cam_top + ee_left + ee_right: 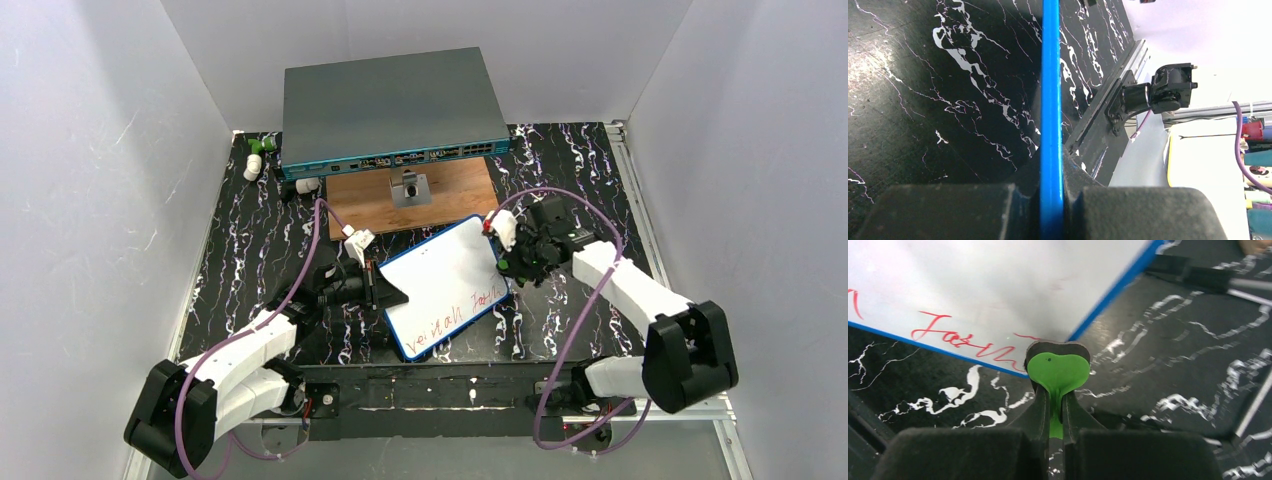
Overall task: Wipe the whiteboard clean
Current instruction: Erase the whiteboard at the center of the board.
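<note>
I see my left arm (245, 352) and right arm (625, 283) in white shells between chunky black joint housings. A purple cable (320, 225) loops along each. Up close, my pincer fingers (948, 210) are matte black blocks.

Left gripper (380, 286) and right gripper (506, 262) (both clamped shut) reach inward from opposite sides.

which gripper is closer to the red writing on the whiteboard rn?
Right. The right gripper holds a green eraser at the end of the red writing, by a corner of the whiteboard. The left gripper clamps the blue frame on the left short edge.
</note>
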